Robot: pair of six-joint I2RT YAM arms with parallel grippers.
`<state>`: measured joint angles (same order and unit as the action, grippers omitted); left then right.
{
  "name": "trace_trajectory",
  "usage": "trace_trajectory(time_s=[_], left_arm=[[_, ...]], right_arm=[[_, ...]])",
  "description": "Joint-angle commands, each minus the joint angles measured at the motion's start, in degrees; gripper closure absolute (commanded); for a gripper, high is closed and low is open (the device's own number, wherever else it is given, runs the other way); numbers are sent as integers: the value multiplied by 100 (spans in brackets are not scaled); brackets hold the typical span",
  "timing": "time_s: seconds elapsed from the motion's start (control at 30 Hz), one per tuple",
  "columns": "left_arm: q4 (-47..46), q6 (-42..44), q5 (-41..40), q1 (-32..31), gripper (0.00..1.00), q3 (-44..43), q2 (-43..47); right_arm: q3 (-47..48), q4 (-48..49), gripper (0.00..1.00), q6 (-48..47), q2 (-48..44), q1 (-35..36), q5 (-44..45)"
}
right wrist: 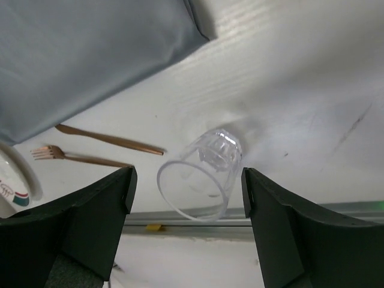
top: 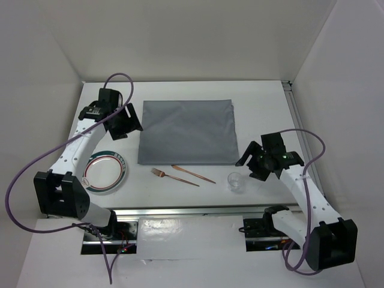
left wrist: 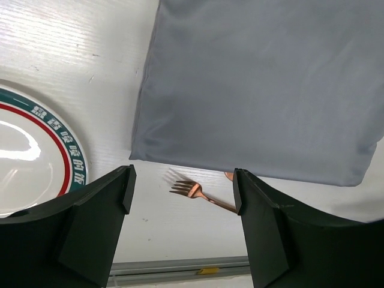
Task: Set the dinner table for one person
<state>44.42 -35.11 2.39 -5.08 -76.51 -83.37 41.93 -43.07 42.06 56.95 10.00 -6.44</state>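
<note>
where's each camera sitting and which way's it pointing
Top external: above and behind the bases, looking down on the dinner table; both arms, left claw and right claw show.
Left wrist: on the left arm, facing down at cloth, plate and fork; its fingers frame the bottom.
Right wrist: on the right arm, facing down at the glass; its fingers show.
Shared: both wrist views catch cloth and fork.

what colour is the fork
Copper, a rose-gold metal: the fork shows best in the left wrist view.
</note>
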Motion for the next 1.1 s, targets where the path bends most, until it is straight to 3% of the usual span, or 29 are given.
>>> trace_trajectory(time_s=[0.0, 0.13, 0.17, 0.37, 0.53, 0.67, 0.8, 0.93, 1.07], left_arm=[[31, 163, 103, -19, 17, -189, 164], [-22, 163, 165, -19, 17, -84, 164], [-22, 163, 165, -19, 17, -83, 164], [-74, 163, 165, -72, 19, -31, 49], [-74, 163, 165, -72, 19, -31, -12], [-136, 163, 217, -72, 22, -31, -64], [-136, 163, 270, -124, 22, -83, -117], [-75, 215, 270, -125, 23, -294, -118], [-126, 163, 209, -125, 23, -294, -118]], right_arm=[[-176, -386, 18, 583, -394, 55, -384], [-300, -553, 24, 759, -597, 134, -200], [-352, -553, 31, 759, -597, 134, -200], [-773, -282, 49, 891, -536, 300, -271], [-1012, -88, 51, 944, -422, 354, -218], [-1082, 53, 67, 997, -421, 406, -148], [-513, -69, 100, 944, -211, 406, 187], [524, -482, 100, 725, 43, 459, 353], [1823, -282, 100, 191, 666, 459, 643]])
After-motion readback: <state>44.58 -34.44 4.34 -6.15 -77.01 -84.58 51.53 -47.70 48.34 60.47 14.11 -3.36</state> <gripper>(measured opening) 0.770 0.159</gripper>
